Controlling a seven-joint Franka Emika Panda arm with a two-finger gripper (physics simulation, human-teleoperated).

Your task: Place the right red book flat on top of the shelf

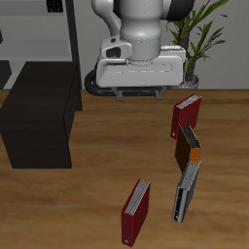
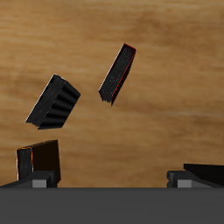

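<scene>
Right red book point(image 1: 135, 213) is the item to be moved; description starts at the hand. The hand point(image 1: 146, 91) hangs high above the surface point(image 1: 97, 204), near the back, with its fingers spread wide and nothing between them. The wrist view confirms this: both fingertips point(image 2: 38, 180) sit far apart with only bare wood between.

Nearest the hand stand another red book point(image 1: 187, 115) and a brown book point(image 1: 188, 149), then a dark grey book point(image 1: 186, 192). The right red book point(image 2: 117, 74) stands on edge farther out, close to the front edge of the surface and apart from the others. The shelf point(image 1: 39, 122) sits well away from it, with its flat top bare.

Handling estimate: thin, stiff hardcover, light, not fragile. The covers look smooth, so a shallow grip may slip. Recommended hold: close the fingers across the thin dimension, one pad on each cover, at mid-length along the upper edge. A standing book tips easily; approach straight down and avoid nudging it before closing.
</scene>
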